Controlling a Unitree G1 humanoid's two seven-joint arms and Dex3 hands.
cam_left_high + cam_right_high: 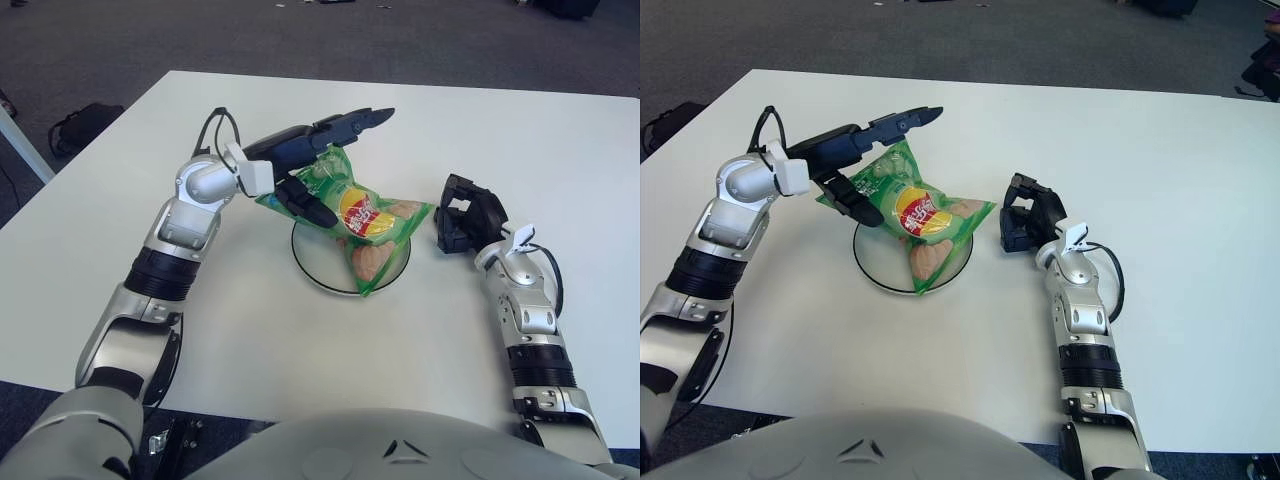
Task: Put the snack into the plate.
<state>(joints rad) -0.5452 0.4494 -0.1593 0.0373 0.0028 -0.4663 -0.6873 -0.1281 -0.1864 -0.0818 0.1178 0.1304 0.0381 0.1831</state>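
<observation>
A green snack bag (365, 215) with a red and yellow label lies on a white, dark-rimmed plate (318, 279) in the middle of the white table. The bag's lower right end touches the plate and its upper left end reaches over the rim. My left hand (345, 165) is open at that end, with two long fingers (350, 122) stretched over the top and the thumb (305, 205) below. My right hand (465, 215) shows just right of the plate with its fingers curled and nothing in it.
The table edge (90, 190) runs diagonally on the left, with grey carpet beyond. A dark bag (85, 125) lies on the floor at the far left. The table surface (520, 130) stretches far and to the right of the plate.
</observation>
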